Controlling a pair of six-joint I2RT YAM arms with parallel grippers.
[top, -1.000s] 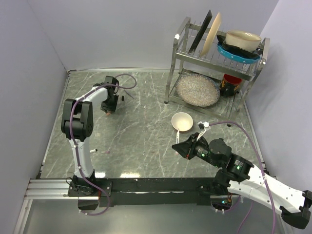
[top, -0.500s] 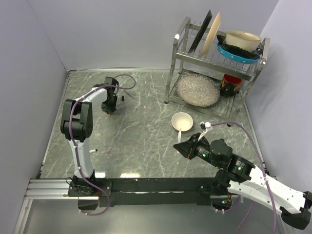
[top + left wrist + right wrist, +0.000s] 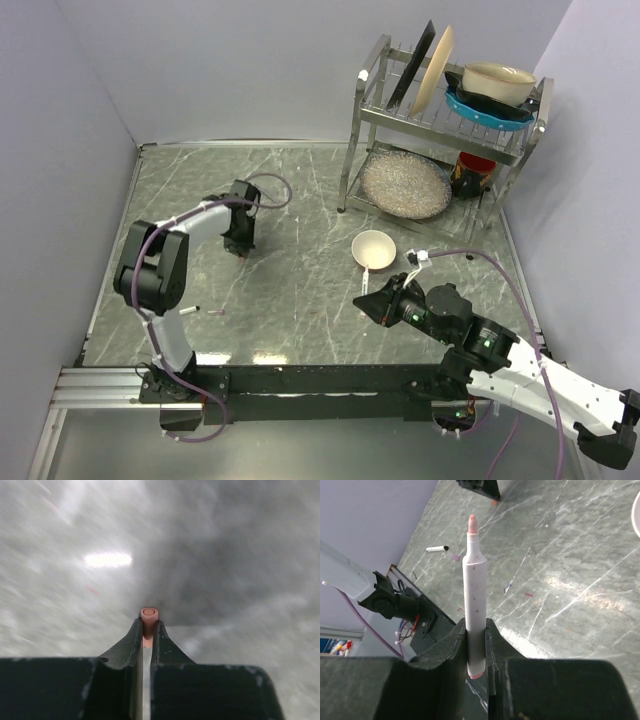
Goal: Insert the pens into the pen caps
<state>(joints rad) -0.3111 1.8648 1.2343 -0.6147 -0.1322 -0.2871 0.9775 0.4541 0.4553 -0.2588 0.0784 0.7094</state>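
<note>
marble table point(image 3: 300, 210): grey, veined, the work surface for both arms.
rack point(image 3: 440, 130): far right corner, loaded with dishes, out of the way of the job.
right gripper point(image 3: 476, 630): clamped on the rear end of a pen point(image 3: 474, 595), front right of the table. this leaves the tip free and pointing out across the table.
left gripper point(image 3: 148, 630): pinching a pink cap point(image 3: 149, 614) by its base, low over the table, mid-left.
bowl point(image 3: 372, 243): just beyond the right gripper.
pen: white barrel, pink tip bare, well apart from the cap.
spare pen point(image 3: 437, 548): black end, lying near the front left edge.
cap: mouth appears to face outward, placed to take a tip.
next (judgement): line up tip and cap mouth before pushing.
</note>
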